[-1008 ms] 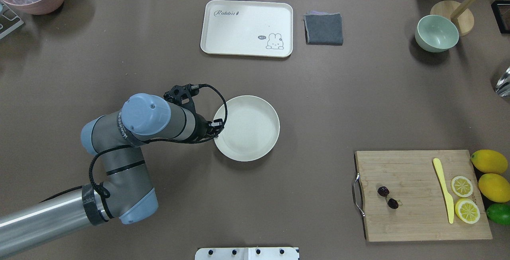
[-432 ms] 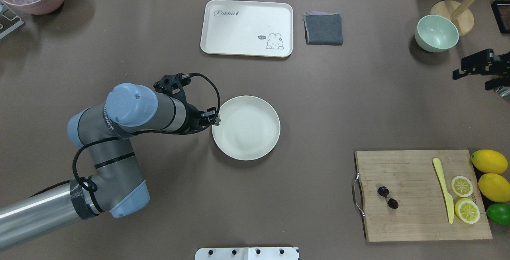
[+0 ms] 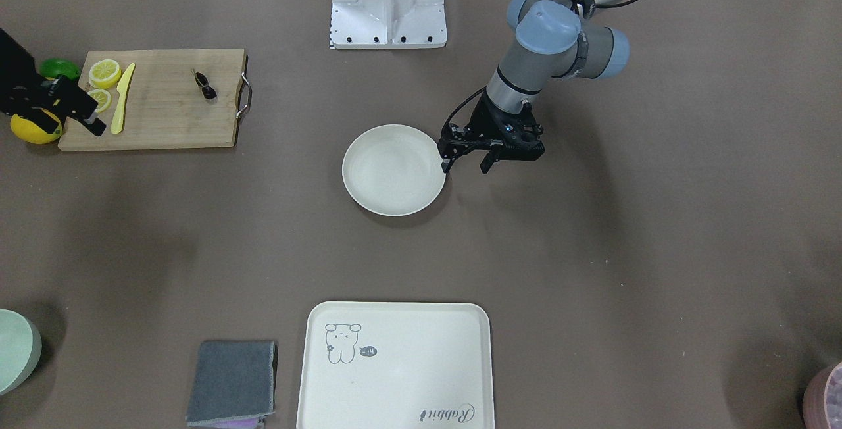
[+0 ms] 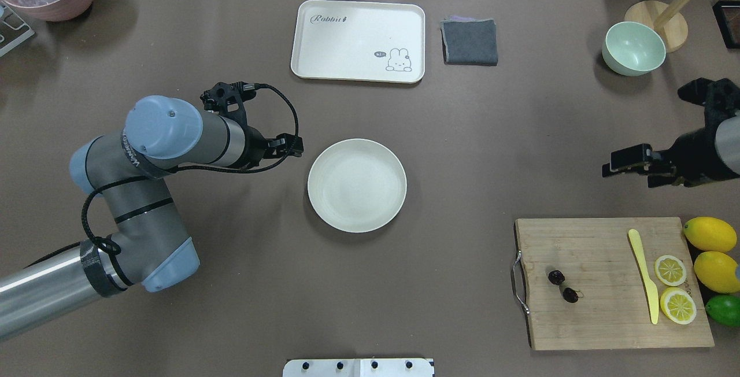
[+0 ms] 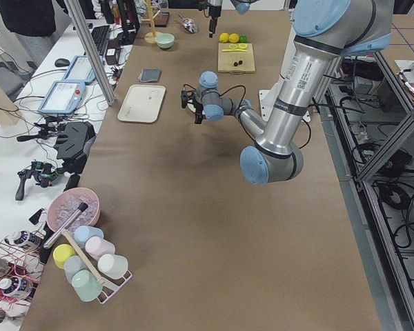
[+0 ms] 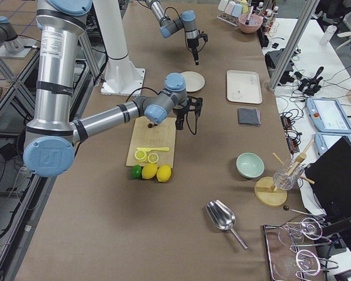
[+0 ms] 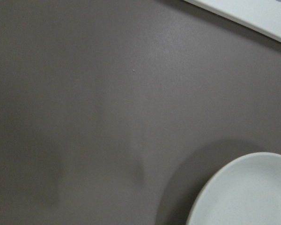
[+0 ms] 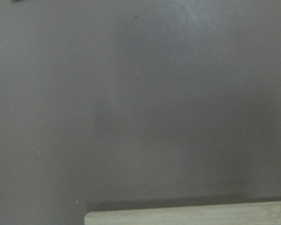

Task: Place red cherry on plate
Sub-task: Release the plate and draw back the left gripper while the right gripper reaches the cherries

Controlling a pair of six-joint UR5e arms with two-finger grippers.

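The red cherry, a pair of tiny dark fruits on thin stems, lies on the left part of the wooden cutting board; it also shows in the front view. The round cream plate sits bare at mid-table. My left gripper hangs open and holds nothing, just beside the plate's rim on the robot's left side. My right gripper hovers open over the table past the board's far edge, well away from the cherry. The left wrist view catches a piece of the plate and the tray's edge.
On the board lie a yellow knife and two lemon slices; whole lemons and a lime sit at its right. A rabbit tray, grey cloth and green bowl line the far side.
My left arm has drawn back to the left, off the plate's rim. The right gripper has come in from the right edge and moved nearer, toward the cutting board.
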